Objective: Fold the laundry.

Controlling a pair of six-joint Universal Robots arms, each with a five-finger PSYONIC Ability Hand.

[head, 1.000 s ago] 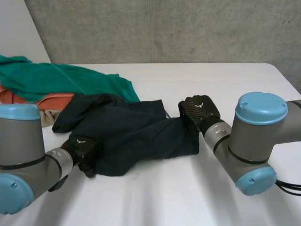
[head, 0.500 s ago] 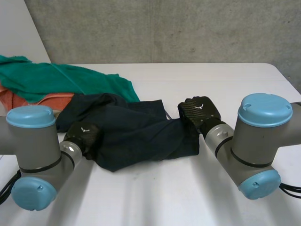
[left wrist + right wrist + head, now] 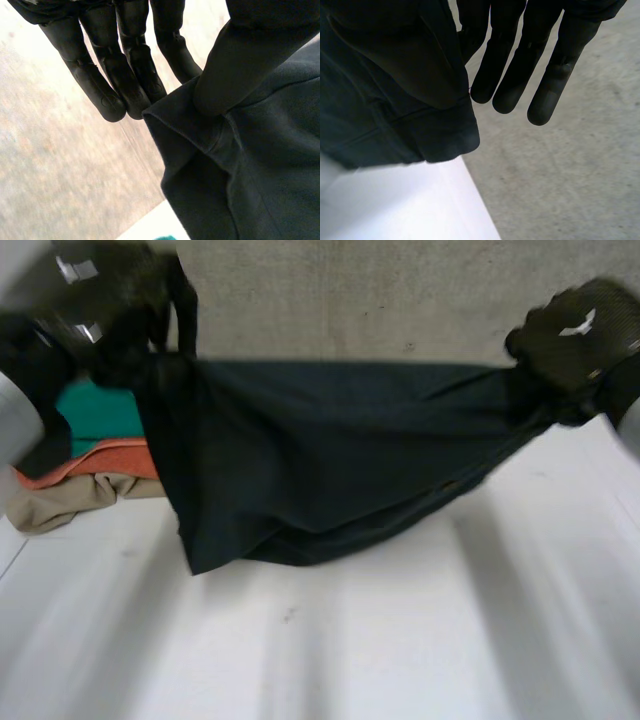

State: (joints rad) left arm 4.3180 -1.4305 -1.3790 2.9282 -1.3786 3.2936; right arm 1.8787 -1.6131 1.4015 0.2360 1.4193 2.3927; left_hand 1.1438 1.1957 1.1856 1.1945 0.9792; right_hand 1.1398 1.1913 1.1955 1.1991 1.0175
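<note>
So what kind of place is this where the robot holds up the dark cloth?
Probably a robot lab or workshop, not a home: a bare concrete wall, a plain white table, and a pile of cloths beside the dark cloth.

Head overview, wrist close-ups, shared garment (image 3: 330, 460)

Dark garment (image 3: 320, 460) x1, piled cloths (image 3: 100, 462) x3, hands x2 (L hand (image 3: 110, 300), R hand (image 3: 575, 335)), table (image 3: 400, 640) x1.

No legible txt, nos. or labels. Only small white logo marks (image 3: 578, 327) on backs of both hands (image 3: 565, 348), at either end of dark garment (image 3: 320, 460); unreadable.
</note>
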